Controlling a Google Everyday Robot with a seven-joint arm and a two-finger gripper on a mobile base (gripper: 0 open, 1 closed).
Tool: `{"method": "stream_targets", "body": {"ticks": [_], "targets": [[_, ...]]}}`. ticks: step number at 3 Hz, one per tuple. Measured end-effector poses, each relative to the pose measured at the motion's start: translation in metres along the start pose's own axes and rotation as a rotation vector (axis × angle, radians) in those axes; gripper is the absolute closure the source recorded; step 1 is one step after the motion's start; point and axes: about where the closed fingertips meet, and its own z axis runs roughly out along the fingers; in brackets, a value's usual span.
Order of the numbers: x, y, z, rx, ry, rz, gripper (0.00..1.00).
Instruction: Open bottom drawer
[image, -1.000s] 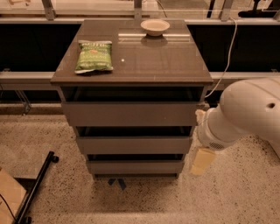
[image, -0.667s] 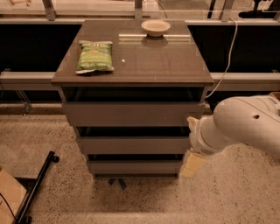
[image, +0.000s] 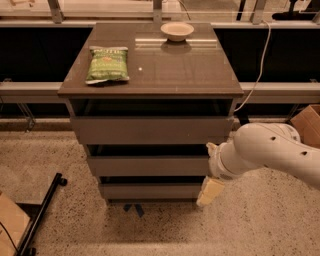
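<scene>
The plain grey-brown, handleless bottom drawer (image: 150, 191), the narrowest and lowest of three flat fronts in the grey-brown drawer desk (image: 170, 70), lies just beside the jaws on their cabinet side and looks shut or nearly so. The robot's cream-coloured gripper (image: 210, 192) hangs from the white rounded arm (image: 270, 150) at the end corner of that front, low and close to the speckled floor. Whether it touches the panel cannot be told, but the jaws are spread wide. The front is probably a stiff, smooth board, so a flat press on its face would likely slip. With no knob to catch, the best hold seems to be its upper edge, reached through the dark gap that runs level with the top of the jaws, or else the end edge nearest them. The box behind looks shallow and should be light, sliding out with a modest straight pull. A pull taken at one corner could skew it in its runners, so a hold nearer the middle, further from the jaws, would be safer. Directly above the jaws sit the mid-sized drawer front (image: 147, 166) and the tallest one (image: 150, 131). Far above, on the desk top, lie a green crinkled snack bag (image: 107, 63) and a small pale bowl (image: 177, 31), which a hard jerk might shake.
</scene>
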Motion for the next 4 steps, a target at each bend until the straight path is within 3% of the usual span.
{"method": "stream_targets", "body": {"ticks": [1, 2, 4], "targets": [[0.001, 0.002, -0.002, -0.002, 0.021, -0.002, 0.00], [0.013, 0.016, 0.028, -0.033, 0.039, 0.025, 0.00], [0.049, 0.035, 0.117, -0.103, 0.049, 0.110, 0.00]]}}
